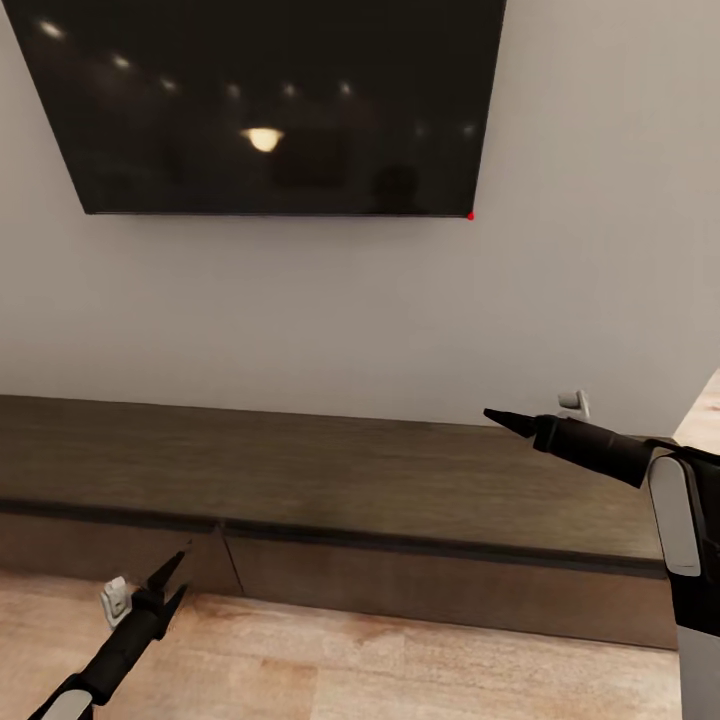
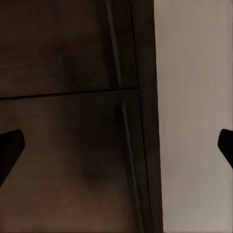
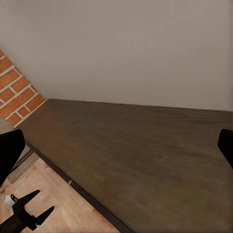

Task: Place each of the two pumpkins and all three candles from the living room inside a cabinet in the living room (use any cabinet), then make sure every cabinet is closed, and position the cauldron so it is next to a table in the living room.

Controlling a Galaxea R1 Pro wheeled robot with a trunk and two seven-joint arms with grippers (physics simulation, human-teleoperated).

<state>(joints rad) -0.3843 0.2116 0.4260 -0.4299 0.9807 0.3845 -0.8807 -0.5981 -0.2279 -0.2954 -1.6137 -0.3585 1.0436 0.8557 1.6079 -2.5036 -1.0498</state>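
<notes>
The cabinet (image 1: pixel 350 480) is a long low dark-brown unit along the wall, and the drawer fronts I can see sit flush and shut. My left gripper (image 1: pixel 186 568) hangs open just in front of its drawer seam, low over the floor. The left wrist view has the drawer fronts (image 2: pixel 73 145) close up between the spread fingers of the left gripper (image 2: pixel 116 150). My right gripper (image 1: pixel 492 414) hovers open and empty above the cabinet's right part. Its wrist view looks along the bare cabinet top (image 3: pixel 145 155), with the left gripper (image 3: pixel 46 200) below. Pumpkins, candles, cauldron and table are out of view.
A large black TV (image 1: pixel 270 100) hangs on the pale wall above the cabinet. A brick fireplace (image 3: pixel 17 92) stands past one end of the cabinet. Light wooden floor (image 1: pixel 350 660) runs in front. A pale wooden edge (image 1: pixel 705 410) shows at the far right.
</notes>
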